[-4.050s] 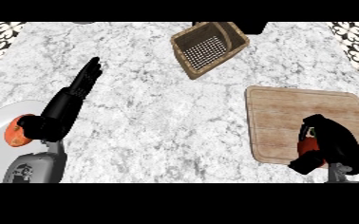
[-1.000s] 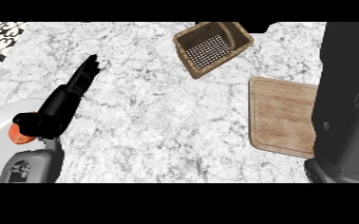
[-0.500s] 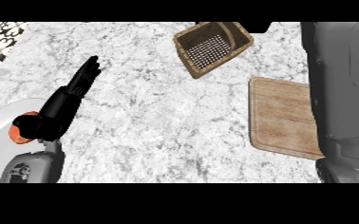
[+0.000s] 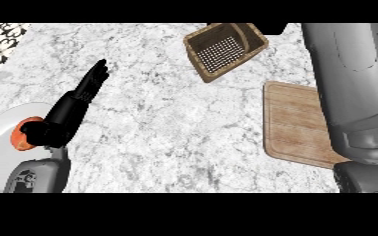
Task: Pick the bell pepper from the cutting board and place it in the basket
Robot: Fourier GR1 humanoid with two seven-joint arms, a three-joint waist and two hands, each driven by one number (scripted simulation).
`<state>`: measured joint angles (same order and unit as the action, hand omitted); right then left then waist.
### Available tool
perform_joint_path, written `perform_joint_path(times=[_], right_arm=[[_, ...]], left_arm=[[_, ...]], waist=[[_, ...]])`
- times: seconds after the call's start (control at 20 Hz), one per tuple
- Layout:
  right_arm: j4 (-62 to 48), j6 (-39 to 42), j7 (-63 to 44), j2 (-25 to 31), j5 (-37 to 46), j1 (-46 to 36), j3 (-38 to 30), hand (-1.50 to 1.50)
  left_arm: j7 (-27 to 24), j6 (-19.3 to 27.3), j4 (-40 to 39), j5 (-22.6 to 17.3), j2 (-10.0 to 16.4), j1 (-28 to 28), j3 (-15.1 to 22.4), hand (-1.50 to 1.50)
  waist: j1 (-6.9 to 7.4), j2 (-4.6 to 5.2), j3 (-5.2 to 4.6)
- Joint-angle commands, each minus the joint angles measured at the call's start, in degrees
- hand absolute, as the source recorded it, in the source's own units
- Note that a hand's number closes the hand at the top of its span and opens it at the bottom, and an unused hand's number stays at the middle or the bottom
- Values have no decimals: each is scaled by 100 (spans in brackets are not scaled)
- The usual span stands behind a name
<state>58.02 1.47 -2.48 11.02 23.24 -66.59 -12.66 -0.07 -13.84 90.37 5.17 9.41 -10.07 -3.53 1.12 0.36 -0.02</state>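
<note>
The brown woven basket (image 4: pixel 225 50) stands tilted at the upper middle of the marble counter, and nothing shows inside it. Below it and to the right lies the wooden cutting board (image 4: pixel 294 122); its visible part is bare. The bell pepper shows nowhere. My right forearm (image 4: pixel 345 90) runs as a broad grey mass along the right edge, covering the board's right side, and its hand is out of view. At the left, my left hand (image 4: pixel 87 89) rests open, its straight fingers pointing up and to the right.
A white plate (image 4: pixel 15 125) sits at the lower left edge. An orange-red object (image 4: pixel 24 136) lies on it, partly hidden by my left hand. Bare marble counter (image 4: pixel 170 125) stretches between the left hand and the board.
Four seconds ago my right hand lay curled on the board's lower right. The right arm has since risen, its forearm now fills the right edge, and the hand has left the view. The left hand has stayed still.
</note>
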Motion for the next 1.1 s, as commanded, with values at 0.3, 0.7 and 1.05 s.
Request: perform_joint_path(times=[0.3, 0.7, 1.05], right_arm=[[-1585, -314, 1091, 296, -194, -695, -333, -150], [-2035, 14, 1022, 478, -976, -1372, -957, -150], [-2801, 645, 553, 1243, -1535, -1296, -1546, -150]], left_arm=[[184, 24, 295, 13, -138, 165, 124, 0], [133, 130, -38, 112, -211, -49, 115, 0], [-145, 12, -228, 44, 11, -80, -128, 0]], waist=[[14, -12, 1], [-24, -8, 0], [-18, 31, 0]])
